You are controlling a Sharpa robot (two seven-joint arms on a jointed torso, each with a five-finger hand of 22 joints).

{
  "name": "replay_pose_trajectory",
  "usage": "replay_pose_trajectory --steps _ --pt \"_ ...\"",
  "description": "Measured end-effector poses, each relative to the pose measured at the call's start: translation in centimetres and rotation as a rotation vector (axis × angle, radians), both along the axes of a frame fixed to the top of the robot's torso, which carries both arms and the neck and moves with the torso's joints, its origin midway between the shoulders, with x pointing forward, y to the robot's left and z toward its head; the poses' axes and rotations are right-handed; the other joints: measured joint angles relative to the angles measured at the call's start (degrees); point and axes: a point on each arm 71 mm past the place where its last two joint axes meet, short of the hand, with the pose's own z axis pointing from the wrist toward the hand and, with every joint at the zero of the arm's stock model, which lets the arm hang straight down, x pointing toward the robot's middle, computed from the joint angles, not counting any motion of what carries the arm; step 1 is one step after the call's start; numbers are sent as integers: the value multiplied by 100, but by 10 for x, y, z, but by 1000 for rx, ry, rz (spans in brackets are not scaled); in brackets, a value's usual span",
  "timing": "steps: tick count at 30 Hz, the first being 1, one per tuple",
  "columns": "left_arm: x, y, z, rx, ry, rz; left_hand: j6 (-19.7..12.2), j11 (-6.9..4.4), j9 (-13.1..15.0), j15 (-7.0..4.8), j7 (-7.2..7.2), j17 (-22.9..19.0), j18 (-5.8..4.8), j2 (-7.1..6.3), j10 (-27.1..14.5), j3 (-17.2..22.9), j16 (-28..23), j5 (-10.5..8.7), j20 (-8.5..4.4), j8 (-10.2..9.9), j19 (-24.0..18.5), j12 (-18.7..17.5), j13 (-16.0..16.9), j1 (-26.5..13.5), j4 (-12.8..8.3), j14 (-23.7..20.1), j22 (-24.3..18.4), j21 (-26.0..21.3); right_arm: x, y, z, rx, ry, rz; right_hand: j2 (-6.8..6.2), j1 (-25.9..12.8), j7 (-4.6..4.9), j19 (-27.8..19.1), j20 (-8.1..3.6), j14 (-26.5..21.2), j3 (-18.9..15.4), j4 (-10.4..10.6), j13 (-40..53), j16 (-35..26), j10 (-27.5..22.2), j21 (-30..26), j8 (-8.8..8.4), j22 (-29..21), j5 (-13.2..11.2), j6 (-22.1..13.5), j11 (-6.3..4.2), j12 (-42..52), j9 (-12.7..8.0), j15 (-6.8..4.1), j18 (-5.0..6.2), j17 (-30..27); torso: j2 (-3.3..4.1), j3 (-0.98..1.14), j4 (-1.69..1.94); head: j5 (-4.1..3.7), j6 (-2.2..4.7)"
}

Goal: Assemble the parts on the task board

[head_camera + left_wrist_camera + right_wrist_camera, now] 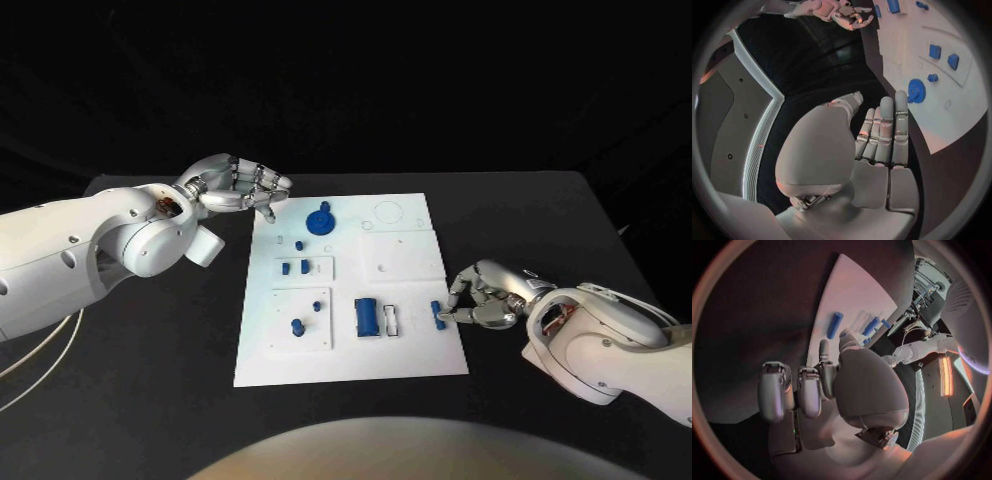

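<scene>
Task board (pixel 404 250) is lying flat at the centre of the black table (pixel 144 400), long side running from 12 to 6 o'clock.

Left hand (pixel 238 187) is hovering just off the board's 11 o'clock corner, over the table. Fingers are extended and slightly apart, holding nothing; the left wrist view is showing the same hand (pixel 879 135) with fingers straight, side by side, palm bare.

Right hand (pixel 483 295) is sitting at the board's 3 o'clock edge, toward the lower part. Fingers are curling inward, fingertips (pixel 444 318) meeting at a small blue piece (pixel 436 314) at the board's rim. It is looking like a pinch, but I cannot tell whether the piece is truly held or only touched. In the right wrist view the piece and the fingertips beside it are in plain sight.

Parts on the board:
- round blue disc (pixel 320 218) near 12 o'clock, left of midline, also showing in the left wrist view (pixel 916 91).
- two small blue blocks (pixel 297 267) in a recessed square at the left middle.
- small blue peg (pixel 297 326) in the lower left square.
- long blue cylinder (pixel 366 318) lying in a slot toward 6 o'clock, just beside the right hand's piece; also showing in the right wrist view (pixel 834 325).
</scene>
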Motion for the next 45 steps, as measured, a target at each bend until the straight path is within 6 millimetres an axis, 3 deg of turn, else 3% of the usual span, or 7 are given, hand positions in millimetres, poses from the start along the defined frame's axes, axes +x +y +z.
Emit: replay_pose_trajectory --steps 19,23,25,31,36,41,45 --pt "0 1 0 0 1 0 0 0 0 0 0 0 0 0 0 16 0 0 0 0 0 0 0 0 -16 0 0 0 -1 16 -15 -2 28 22 14 -125 -9 -21 21 -8 103 -26 -2 0 0 1 0 -2 0 11 0 -13 11 7 1 -1 -5 -6 -4 18 -26" --pt "0 1 0 0 1 0 0 0 1 0 0 0 0 0 0 16 0 0 0 0 0 0 0 0 -16 0 0 0 0 19 -17 -12 17 32 49 85 -23 -21 21 -8 206 -49 -1 0 0 1 -41 -2 0 47 0 -12 15 7 1 -2 -5 -4 -4 27 -26" --pt "0 1 0 0 1 0 0 0 1 0 0 0 0 0 0 16 0 0 0 0 0 0 0 0 -16 0 0 0 1 21 -17 -17 8 40 77 412 -30 -21 21 -8 459 -95 0 0 -5 1 -47 -2 23 54 -5 -12 16 7 0 -2 -5 -3 -5 31 -23" --pt "0 1 0 1 1 0 0 0 -5 0 0 0 0 0 0 16 0 23 0 0 0 0 0 0 -16 0 0 0 2 28 -16 -37 -24 69 -244 754 -71 -21 21 -8 1351 -61 -3 0 -21 1 -212 -3 30 178 -22 -13 17 7 1 -2 -5 -2 -5 32 -20" --pt "0 1 0 1 1 0 0 0 -4 0 0 0 0 0 0 16 0 22 0 0 0 0 0 0 -16 0 0 0 2 31 -15 -55 -44 82 -354 866 -65 -21 21 -8 1617 49 -3 0 0 1 -224 -3 27 213 -43 -43 17 7 1 -2 -5 -2 -4 29 -16" --pt "0 1 0 1 1 0 0 0 -4 0 0 0 0 0 0 57 0 22 0 0 0 24 0 0 -23 0 0 0 0 32 -14 -61 -49 80 -357 869 -74 -21 21 -8 1752 152 -3 0 0 1 -283 -3 15 240 -43 -48 6 7 1 -3 -5 -3 -7 24 -10" --pt "0 1 0 1 1 0 0 0 -4 0 0 0 0 0 0 57 0 22 0 0 0 24 0 0 -23 0 0 0 -3 32 -13 -55 -44 69 -361 808 -74 -21 21 -8 2043 111 -3 0 4 14 -275 -4 -2 238 -47 -48 -124 7 1 -3 -7 -3 -7 23 -4"
